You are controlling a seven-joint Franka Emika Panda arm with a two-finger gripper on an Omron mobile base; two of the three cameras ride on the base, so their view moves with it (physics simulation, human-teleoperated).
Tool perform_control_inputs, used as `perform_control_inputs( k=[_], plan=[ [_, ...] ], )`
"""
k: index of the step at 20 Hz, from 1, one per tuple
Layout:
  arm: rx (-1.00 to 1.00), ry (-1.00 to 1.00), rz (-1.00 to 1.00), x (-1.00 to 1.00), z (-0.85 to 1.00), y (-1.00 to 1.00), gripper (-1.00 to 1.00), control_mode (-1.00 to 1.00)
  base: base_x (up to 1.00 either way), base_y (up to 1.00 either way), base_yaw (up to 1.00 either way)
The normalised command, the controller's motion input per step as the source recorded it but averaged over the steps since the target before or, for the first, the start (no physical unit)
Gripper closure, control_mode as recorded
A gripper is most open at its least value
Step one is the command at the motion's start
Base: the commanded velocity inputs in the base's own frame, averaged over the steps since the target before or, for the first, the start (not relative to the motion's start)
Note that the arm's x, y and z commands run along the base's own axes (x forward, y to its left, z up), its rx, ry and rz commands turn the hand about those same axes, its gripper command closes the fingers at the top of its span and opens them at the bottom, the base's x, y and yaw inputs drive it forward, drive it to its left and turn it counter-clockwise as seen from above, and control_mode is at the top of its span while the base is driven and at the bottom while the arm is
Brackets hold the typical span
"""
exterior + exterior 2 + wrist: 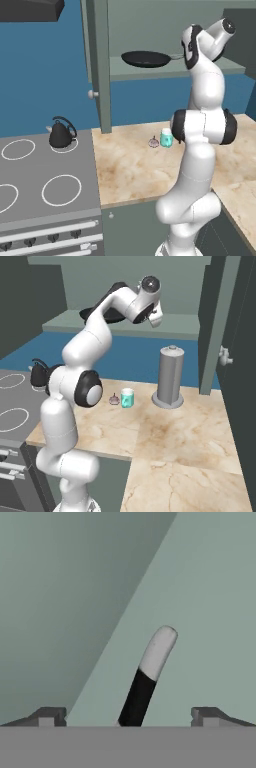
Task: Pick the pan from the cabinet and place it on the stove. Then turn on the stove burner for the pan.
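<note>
In the right base view the arm (107,311) hides most of the pan (89,312).

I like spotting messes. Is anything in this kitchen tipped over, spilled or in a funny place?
Nothing is spilled or tipped. The pan sits flat on the shelf of the open cabinet, the kettle stands upright on the stove, and the small teal jar stands upright on the counter.

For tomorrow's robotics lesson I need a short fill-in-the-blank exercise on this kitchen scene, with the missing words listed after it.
1. The pan lies on the cabinet's ____.
2. In the hand view the pan's handle lies between the fingertips of the gripper, whose jaws are ____.
3. The black kettle stands on the ____.
4. Beside the teal cup, the grey paper-towel holder stands on the ____.

Missing words: shelf; open; stove; counter
</note>
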Motion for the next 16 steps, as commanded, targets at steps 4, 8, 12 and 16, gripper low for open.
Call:
perform_control_inputs(
  k=[4,8,12,16],
  plan=[
    [0.0,0.0,-0.1,0.33,-0.39,0.16,-1.0,-1.0,0.0,0.0,0.0],
    [0.0,-0.03,-0.11,0.32,-0.41,0.24,-1.0,-1.0,0.0,0.0,0.0],
    [0.0,-0.04,-0.09,0.32,-0.43,0.24,-1.0,-1.0,0.0,0.0,0.0],
    [0.0,-0.03,-0.07,0.37,-0.43,0.2,-1.0,-1.0,0.0,0.0,0.0]
  ],
)
